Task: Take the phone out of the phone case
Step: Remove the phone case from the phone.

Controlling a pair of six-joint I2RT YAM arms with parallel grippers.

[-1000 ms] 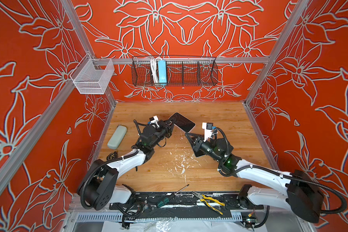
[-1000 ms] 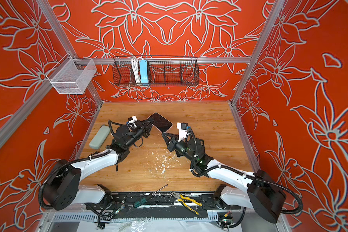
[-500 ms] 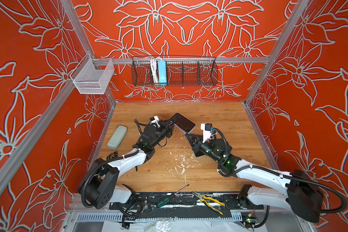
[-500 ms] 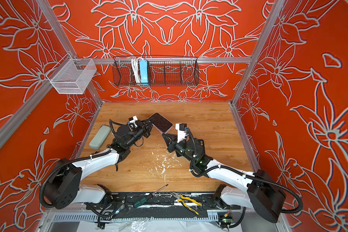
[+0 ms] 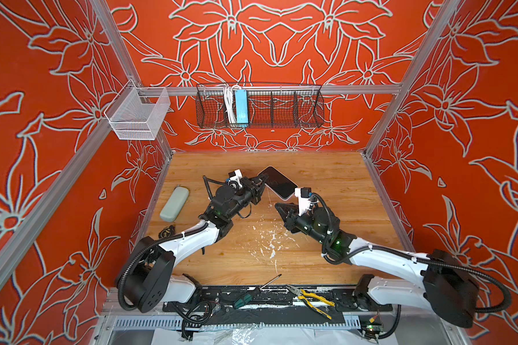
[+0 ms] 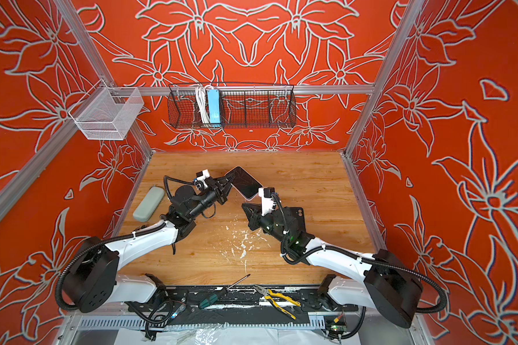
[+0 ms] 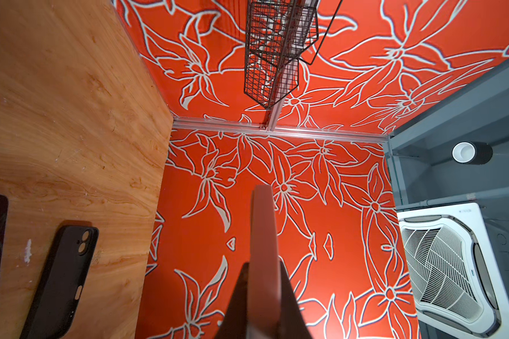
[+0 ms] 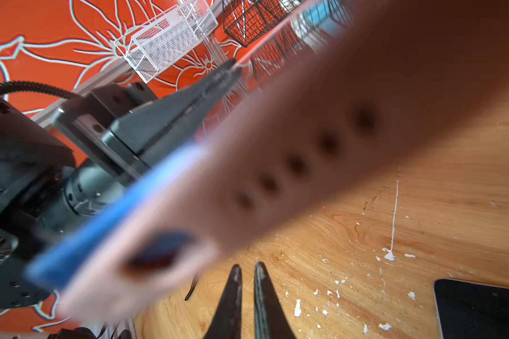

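Note:
My left gripper (image 5: 262, 180) (image 6: 229, 180) is shut on one long edge of the phone (image 5: 277, 182) (image 6: 245, 182) and holds it tilted above the wooden table, dark screen up. In the left wrist view the phone (image 7: 263, 229) shows edge-on, pinkish, between the gripper's (image 7: 263, 265) jaws. The empty black phone case (image 7: 62, 278) (image 6: 296, 213) lies flat on the table behind my right arm. My right gripper (image 5: 277, 206) (image 8: 247, 267) is shut on nothing, just below the phone's lower end. The phone (image 8: 306, 146) fills the right wrist view as a blur.
A grey-green pouch (image 5: 174, 203) lies by the left wall. A screwdriver (image 5: 251, 294) and yellow pliers (image 5: 310, 298) rest on the front rail. A black wire basket (image 5: 259, 107) and a white mesh basket (image 5: 138, 115) hang on the walls. White flecks dot the table (image 5: 326, 263).
The right arm has shifted slightly beneath the phone. The left gripper still holds the phone in nearly the same place.

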